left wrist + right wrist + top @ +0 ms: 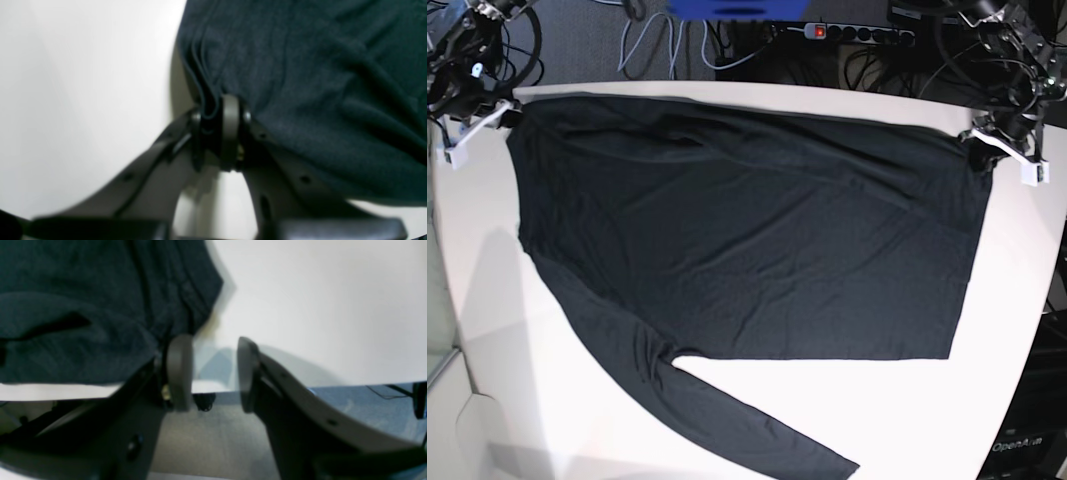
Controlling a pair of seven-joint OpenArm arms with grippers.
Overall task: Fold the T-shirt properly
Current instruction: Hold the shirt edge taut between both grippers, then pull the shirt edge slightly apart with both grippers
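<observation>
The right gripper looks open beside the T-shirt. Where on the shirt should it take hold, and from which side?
Judging by the pose, the right gripper should pinch the T-shirt at its nearest far-edge corner, coming in from the bare table beside it. The layered edge ends there, mirroring the corner where the left gripper is shut.
</observation>
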